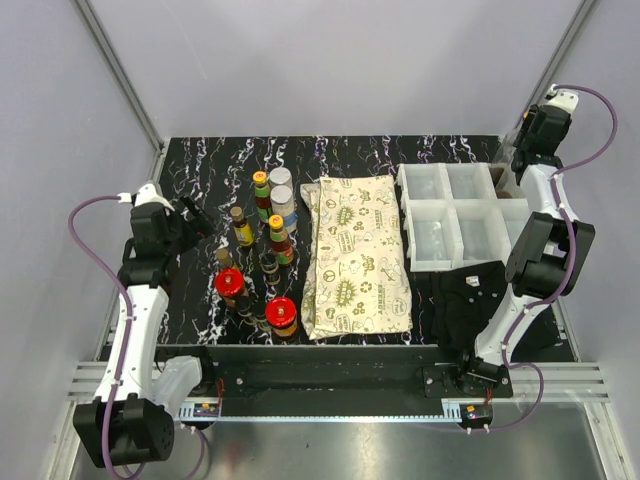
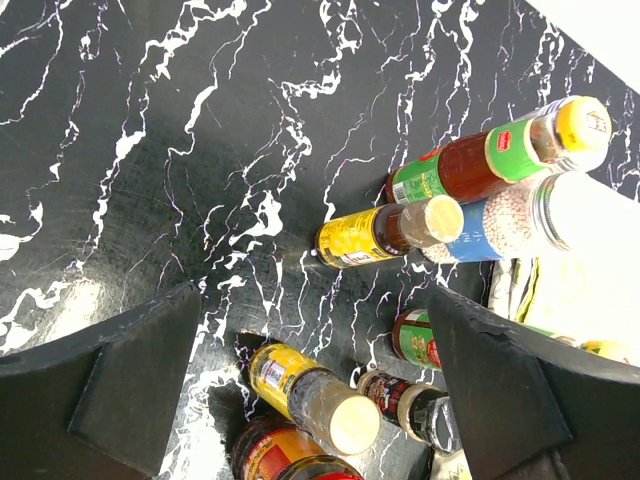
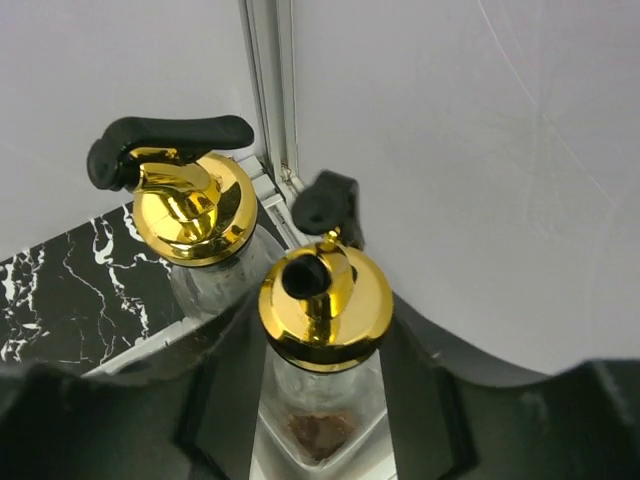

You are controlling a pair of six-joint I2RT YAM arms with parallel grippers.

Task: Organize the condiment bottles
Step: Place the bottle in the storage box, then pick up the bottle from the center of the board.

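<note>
The condiment bottles [image 1: 262,250] mostly stand in a bunch at the left of the desk [image 1: 200,170]. My left jaws hang over bare table to the left of them, spread wide and empty. At the upper right of the top view, my right jaws pinch a gold-topped bottle [image 3: 325,300] by its glass body. I think glass is hard and slippery and can break, so I'd hold the body, never the thin black spout [image 3: 322,205].

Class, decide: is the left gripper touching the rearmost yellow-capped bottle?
Apart. The top view shows bare table and a gold-capped bottle between the open left gripper and the yellow-capped bottle.
</note>
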